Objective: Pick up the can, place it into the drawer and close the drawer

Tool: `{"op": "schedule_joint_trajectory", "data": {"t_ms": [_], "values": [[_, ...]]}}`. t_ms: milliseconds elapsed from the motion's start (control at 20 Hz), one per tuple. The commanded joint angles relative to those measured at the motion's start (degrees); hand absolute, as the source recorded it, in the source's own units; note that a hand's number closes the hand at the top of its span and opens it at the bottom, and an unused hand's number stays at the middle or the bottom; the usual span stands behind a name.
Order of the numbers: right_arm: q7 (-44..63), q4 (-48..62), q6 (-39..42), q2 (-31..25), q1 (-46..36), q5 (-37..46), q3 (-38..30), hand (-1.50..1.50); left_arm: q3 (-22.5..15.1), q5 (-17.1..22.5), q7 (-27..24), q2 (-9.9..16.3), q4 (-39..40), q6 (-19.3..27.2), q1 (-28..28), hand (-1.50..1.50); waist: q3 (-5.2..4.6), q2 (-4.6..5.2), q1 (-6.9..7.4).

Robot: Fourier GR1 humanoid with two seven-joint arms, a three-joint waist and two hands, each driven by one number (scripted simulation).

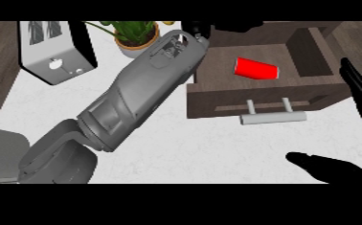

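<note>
Lying in open drawer [212, 99]: can [256, 68].

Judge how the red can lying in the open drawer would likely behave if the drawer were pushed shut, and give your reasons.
The red can lies on its side in the open drawer, so it may roll when the drawer moves. The drawer's walls should probably keep it in. It looks small and rigid, so likely light.

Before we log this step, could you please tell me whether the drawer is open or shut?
Open: the drawer is pulled out, its inside exposed, and the red can lies in it.
</note>
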Motion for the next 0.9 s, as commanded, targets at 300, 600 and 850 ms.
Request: {"op": "schedule_joint_trajectory", "data": {"t_ms": [300, 600, 850], "values": [[1.17, 13.94, -5.75, -0.45, -6.39, 23.82, 11.32, -1.5, 1.61, -0.51, 3.01, 0.47, 0.27, -0.23, -2.93, -1.5, -0.03, -0.64, 3.43], [-0.07, 25.48, -13.98, 2.09, -8.95, 29.85, 10.81, -1.5, -0.08, -3.09, 10.8, 4.84, -6.58, 0.45, -1.69, -1.5, -0.02, -1.36, 4.82], [-3.08, 38.51, -23.58, 6.2, -11.56, 31.48, 9.73, -1.5, 0.04, -5.07, 10.55, 9.3, -11.53, -1.12, 3.64, -1.5, 0.0, -1.23, 5.11]]}}
